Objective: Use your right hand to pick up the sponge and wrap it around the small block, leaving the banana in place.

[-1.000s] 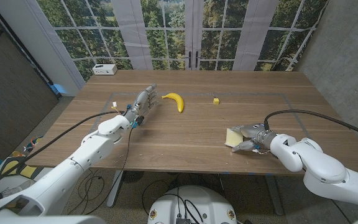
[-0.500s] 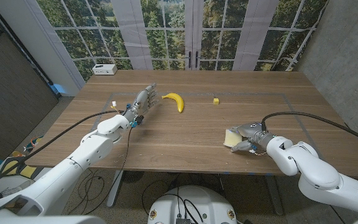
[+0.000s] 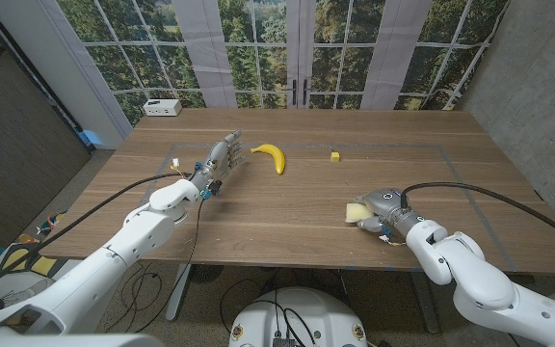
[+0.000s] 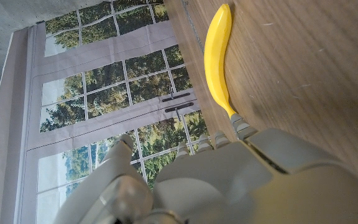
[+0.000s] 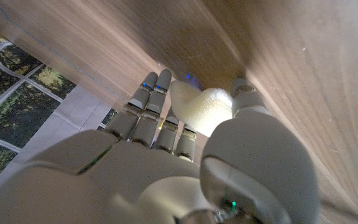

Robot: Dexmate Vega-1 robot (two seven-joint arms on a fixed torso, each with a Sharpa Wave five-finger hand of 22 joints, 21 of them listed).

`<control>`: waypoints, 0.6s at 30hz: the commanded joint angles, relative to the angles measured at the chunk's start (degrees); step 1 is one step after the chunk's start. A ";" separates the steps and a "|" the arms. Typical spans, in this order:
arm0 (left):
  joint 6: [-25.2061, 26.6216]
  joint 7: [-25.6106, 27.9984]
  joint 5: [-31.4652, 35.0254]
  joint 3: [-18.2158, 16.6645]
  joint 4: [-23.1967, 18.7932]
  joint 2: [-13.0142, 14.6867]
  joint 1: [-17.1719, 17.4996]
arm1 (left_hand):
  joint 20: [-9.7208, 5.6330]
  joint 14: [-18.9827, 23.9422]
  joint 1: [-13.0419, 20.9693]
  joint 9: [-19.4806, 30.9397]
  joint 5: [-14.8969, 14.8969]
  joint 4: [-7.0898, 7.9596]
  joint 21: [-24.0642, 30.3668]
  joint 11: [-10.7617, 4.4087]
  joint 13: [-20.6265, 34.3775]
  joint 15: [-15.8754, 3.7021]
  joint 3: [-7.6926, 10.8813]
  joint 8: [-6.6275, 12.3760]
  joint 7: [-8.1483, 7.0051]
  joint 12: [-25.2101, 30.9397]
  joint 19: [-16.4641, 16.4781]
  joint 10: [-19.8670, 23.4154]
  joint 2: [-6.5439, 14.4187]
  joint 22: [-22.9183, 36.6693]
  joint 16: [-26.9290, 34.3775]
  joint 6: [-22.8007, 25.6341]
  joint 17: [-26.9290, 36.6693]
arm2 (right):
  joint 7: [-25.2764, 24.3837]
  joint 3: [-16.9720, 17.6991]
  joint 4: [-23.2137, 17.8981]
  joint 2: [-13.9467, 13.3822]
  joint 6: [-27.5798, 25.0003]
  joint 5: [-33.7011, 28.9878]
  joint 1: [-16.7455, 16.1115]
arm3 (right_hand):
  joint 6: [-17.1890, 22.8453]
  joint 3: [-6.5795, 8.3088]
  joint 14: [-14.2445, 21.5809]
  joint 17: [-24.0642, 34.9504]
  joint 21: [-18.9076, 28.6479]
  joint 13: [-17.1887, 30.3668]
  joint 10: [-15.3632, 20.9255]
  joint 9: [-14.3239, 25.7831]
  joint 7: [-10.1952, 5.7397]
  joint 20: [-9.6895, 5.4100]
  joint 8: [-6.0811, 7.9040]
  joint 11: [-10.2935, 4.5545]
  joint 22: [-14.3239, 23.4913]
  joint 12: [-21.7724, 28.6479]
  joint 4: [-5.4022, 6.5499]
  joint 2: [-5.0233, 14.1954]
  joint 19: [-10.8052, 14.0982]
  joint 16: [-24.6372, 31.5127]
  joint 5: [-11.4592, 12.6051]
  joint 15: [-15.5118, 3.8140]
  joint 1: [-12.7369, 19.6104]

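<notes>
Right hand (image 3: 378, 214) clamped on the sponge (image 3: 356, 212) at the near right of the table (image 3: 287, 207); over the last second both have turned slightly, so the grasp looks secured, carry pending. Left hand (image 3: 220, 159) unchanged, fingers apart, beside the banana (image 3: 271, 156). Small block (image 3: 335, 156) farther back, well apart.

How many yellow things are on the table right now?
3: the banana beside the left hand, the small block mid-table, the pale sponge in the right hand.
</notes>
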 commanded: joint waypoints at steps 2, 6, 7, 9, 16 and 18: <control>-0.76 -0.45 -0.12 -0.06 0.72 -0.26 0.13 | 0.29 -0.08 -0.55 0.12 0.26 -0.09 0.02 0.18 0.31 -0.28 -0.08 0.11 -0.16 -0.28 0.10 -1.65 -0.01 0.16 -0.06 -5.74 0.24 | -17.34 3.75 1.54 3.31 -0.74 -1.21 -3.98 | -0.22 -0.26 -0.43 0.21 0.28 0.24 -0.67 0.10 -0.30 -0.50 -0.24 -0.24 0.32 0.33 0.44 -0.17 0.32 -0.71 0.23 -8.64 0.52; -1.07 -0.13 -0.25 -0.34 0.74 -0.33 0.47 | 0.32 -0.06 -0.54 0.12 0.26 -0.10 0.01 -0.14 0.31 -0.20 -0.08 0.10 -0.16 -0.43 0.08 -2.04 0.00 0.16 -0.05 -5.79 0.24 | -19.90 4.77 1.70 3.85 -0.29 -0.16 -4.26 | 0.44 -0.43 -0.17 0.34 0.43 0.35 0.32 0.13 -0.45 -0.43 -0.18 -0.23 0.34 0.85 0.81 0.16 0.51 -0.84 0.29 -8.66 0.49; -1.20 -0.19 -0.25 -0.43 0.72 -0.21 0.60 | 0.29 -0.07 -0.54 0.12 0.26 -0.10 0.01 -0.10 0.31 -0.21 -0.08 0.11 -0.19 -0.39 0.09 -1.95 0.00 0.16 -0.05 -5.77 0.24 | -20.44 4.98 1.76 3.87 0.09 0.01 -4.05 | 0.77 -0.46 -0.01 0.41 0.48 0.38 0.55 0.14 -0.50 -0.43 -0.09 -0.27 0.35 0.98 0.88 0.27 0.60 -0.79 0.30 -8.66 0.53; -1.15 -0.29 -0.41 -0.52 0.68 -0.14 0.65 | 0.29 -0.03 -0.54 0.12 0.26 -0.11 0.02 -0.19 0.31 -0.19 -0.08 0.12 -0.16 -0.39 0.11 -1.96 0.00 0.16 -0.03 -5.76 0.24 | -20.45 4.97 1.77 4.01 0.09 -0.09 -3.84 | 0.86 -0.54 0.09 0.46 0.56 0.41 0.65 0.14 -0.48 -0.40 -0.10 -0.18 0.35 1.05 0.93 0.26 0.75 -0.79 0.30 -8.62 0.54; -1.97 -0.07 -0.66 -1.22 0.47 0.14 1.51 | 0.32 0.05 -0.53 0.12 0.26 -0.13 0.02 -0.09 0.31 -0.15 -0.08 0.12 -0.22 -0.33 0.14 -1.83 0.01 0.17 0.01 -5.81 0.24 | -22.10 5.15 2.64 4.86 2.22 0.14 -1.58 | 1.51 -0.84 0.39 0.59 0.73 0.54 1.06 0.17 -0.59 -0.55 -0.05 -0.37 0.37 1.36 1.14 0.28 0.98 -0.92 0.31 -8.60 0.58; -1.86 -0.08 -0.88 -1.40 0.30 0.31 1.70 | 0.31 0.03 -0.53 0.12 0.25 -0.13 0.00 0.07 0.31 -0.17 -0.08 0.11 -0.22 -0.33 0.11 -1.84 0.01 0.17 0.00 -5.84 0.24 | -22.63 5.33 2.90 5.35 2.72 0.63 -1.02 | 1.81 -0.89 0.46 0.60 0.83 0.59 1.43 0.18 -0.67 -0.55 0.00 -0.48 0.38 1.56 1.21 0.33 1.18 -1.03 0.33 -8.65 0.62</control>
